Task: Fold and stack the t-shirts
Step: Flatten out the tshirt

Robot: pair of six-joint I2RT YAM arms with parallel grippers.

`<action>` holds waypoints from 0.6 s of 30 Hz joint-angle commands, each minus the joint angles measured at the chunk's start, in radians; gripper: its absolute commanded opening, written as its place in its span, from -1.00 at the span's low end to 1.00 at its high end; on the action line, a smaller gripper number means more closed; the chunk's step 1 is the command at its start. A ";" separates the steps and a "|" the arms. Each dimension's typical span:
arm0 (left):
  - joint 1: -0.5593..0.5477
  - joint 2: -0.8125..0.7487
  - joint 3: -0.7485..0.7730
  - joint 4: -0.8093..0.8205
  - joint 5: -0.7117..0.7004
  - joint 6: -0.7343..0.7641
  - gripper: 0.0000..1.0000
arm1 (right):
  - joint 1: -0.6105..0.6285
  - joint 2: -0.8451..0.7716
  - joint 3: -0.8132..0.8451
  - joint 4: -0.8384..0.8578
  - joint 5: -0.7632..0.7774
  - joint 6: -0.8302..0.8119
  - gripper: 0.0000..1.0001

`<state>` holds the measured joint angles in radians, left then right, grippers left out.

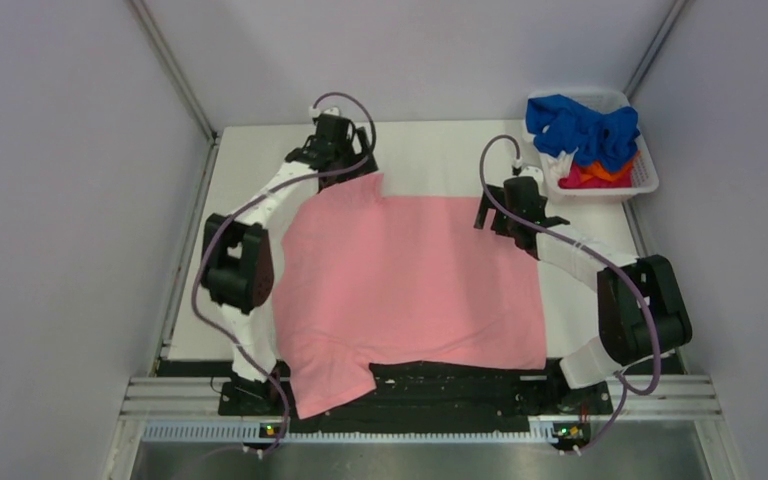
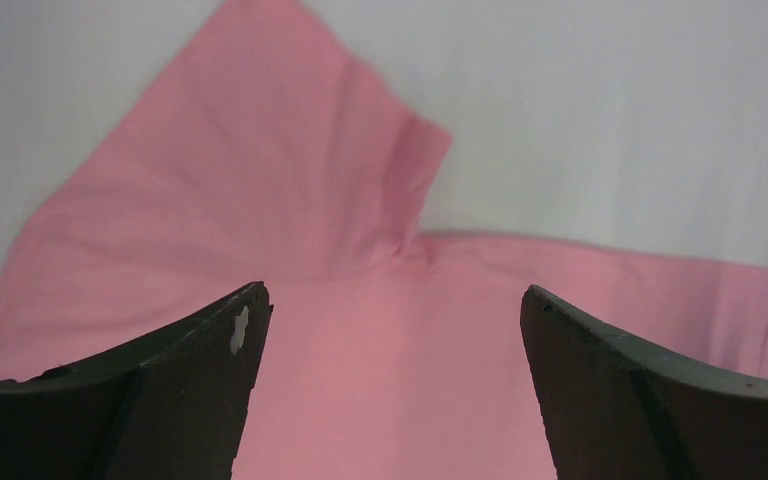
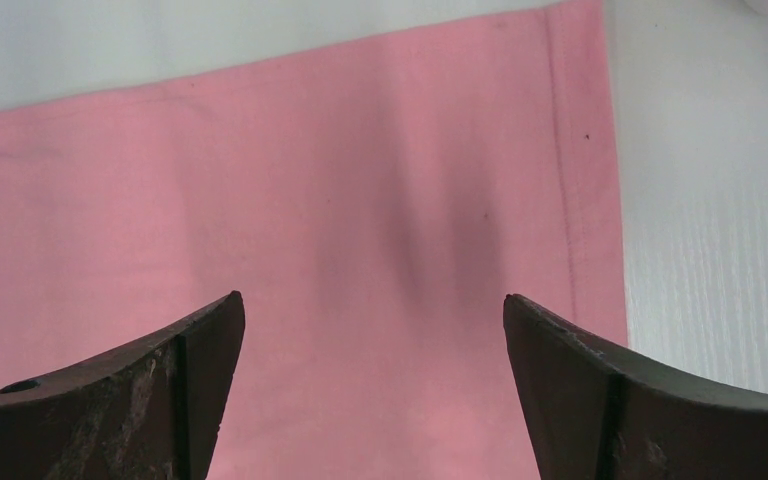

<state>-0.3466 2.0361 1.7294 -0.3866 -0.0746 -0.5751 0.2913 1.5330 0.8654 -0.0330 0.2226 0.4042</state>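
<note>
The salmon-pink t-shirt (image 1: 410,280) lies spread flat on the white table; its near sleeve hangs over the front edge. My left gripper (image 1: 346,160) is open and empty above the far left sleeve; in the left wrist view (image 2: 390,295) the sleeve (image 2: 260,170) lies just ahead of it. My right gripper (image 1: 496,220) is open and empty above the shirt's far right corner; in the right wrist view (image 3: 372,300) the hem (image 3: 585,170) runs along the right. A royal blue t-shirt (image 1: 585,125), an orange one (image 1: 605,173) and a red one (image 1: 572,182) lie bunched in the basket.
A white plastic basket (image 1: 650,180) stands at the table's far right corner. Grey walls close in the table (image 1: 440,150) on the left, back and right. A black strip and metal rail (image 1: 460,395) run along the front edge by the arm bases.
</note>
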 commanded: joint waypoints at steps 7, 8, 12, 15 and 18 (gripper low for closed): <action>0.028 -0.362 -0.454 -0.116 -0.155 0.039 0.98 | -0.005 -0.046 -0.014 -0.148 -0.023 0.039 0.97; 0.035 -0.338 -0.444 -0.131 -0.142 0.034 0.98 | -0.005 -0.035 -0.012 -0.148 -0.024 0.041 0.97; 0.048 -0.219 -0.369 -0.165 -0.092 0.018 0.98 | -0.005 0.017 0.010 -0.146 -0.036 0.043 0.97; 0.071 -0.133 -0.296 -0.198 -0.078 0.021 0.98 | -0.006 0.060 0.025 -0.136 -0.054 0.044 0.97; 0.115 -0.046 -0.227 -0.233 -0.039 0.004 0.98 | -0.005 0.113 0.052 -0.136 -0.054 0.036 0.98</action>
<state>-0.2829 1.9285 1.3926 -0.5747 -0.1562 -0.5507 0.2913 1.5871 0.8593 -0.1738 0.1822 0.4385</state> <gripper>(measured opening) 0.990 0.987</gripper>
